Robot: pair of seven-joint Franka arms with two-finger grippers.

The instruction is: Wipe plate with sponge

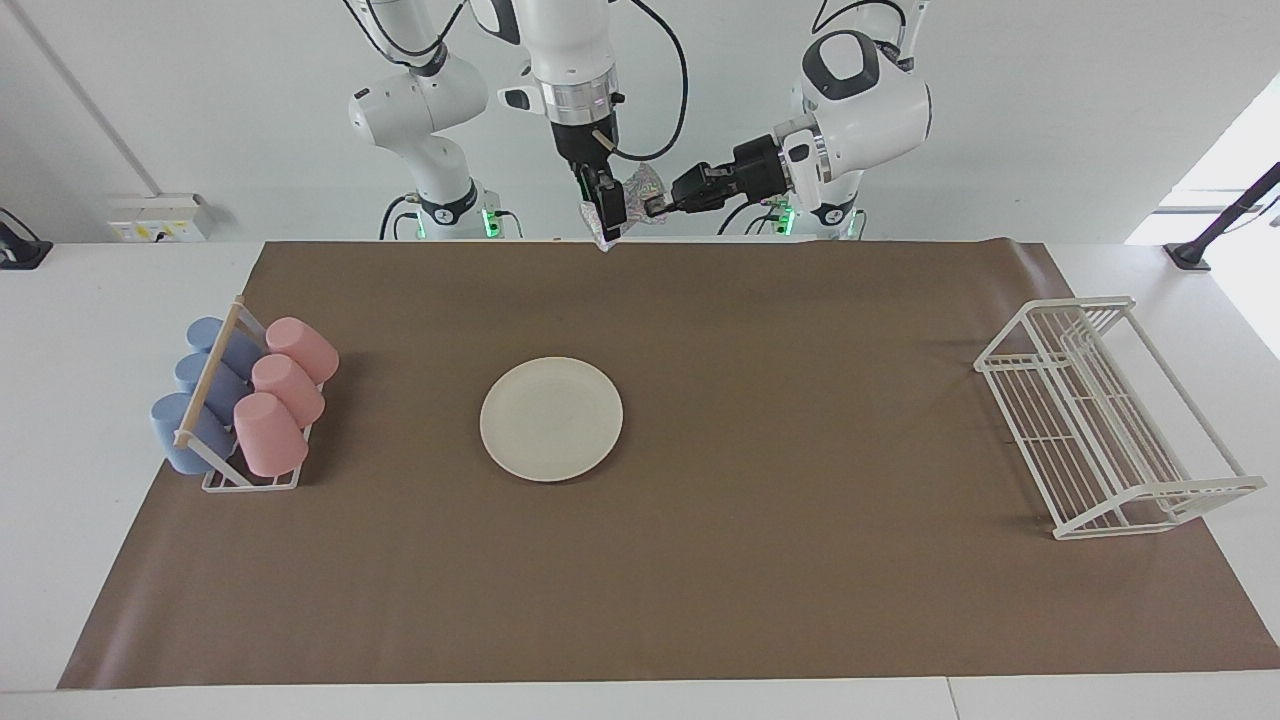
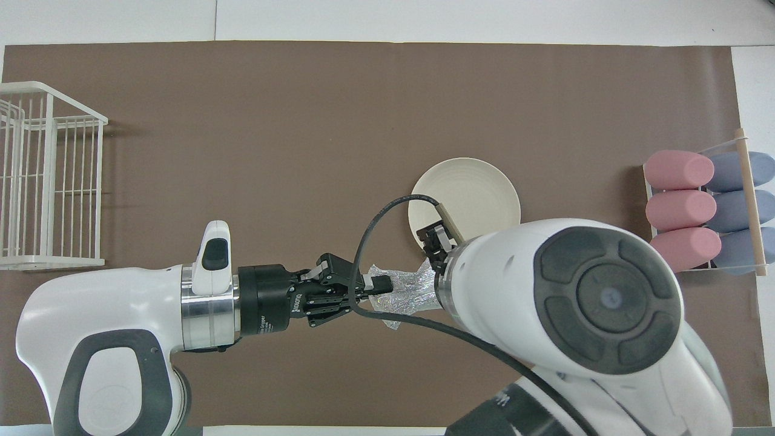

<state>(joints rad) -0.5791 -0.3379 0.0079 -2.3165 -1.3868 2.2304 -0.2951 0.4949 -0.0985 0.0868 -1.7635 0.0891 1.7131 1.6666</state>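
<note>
Facing view: left end effector (image 1: pixel 650 206) clenched on sponge (image 1: pixel 637 189); right end effector (image 1: pixel 606 214) released beside it. Advice: carry sponge down flat onto plate (image 1: pixel 551 418).

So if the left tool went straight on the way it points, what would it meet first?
Probably the right tool, which hangs just past the sponge that the left tool grips. The depth between them is unclear, so this is likely rather than certain.

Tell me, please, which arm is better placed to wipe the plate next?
Left, probably. The left gripper is shut on the sponge, up in the air near the robots. The right gripper is beside it with open fingers. The plate lies bare on the mat.
</note>
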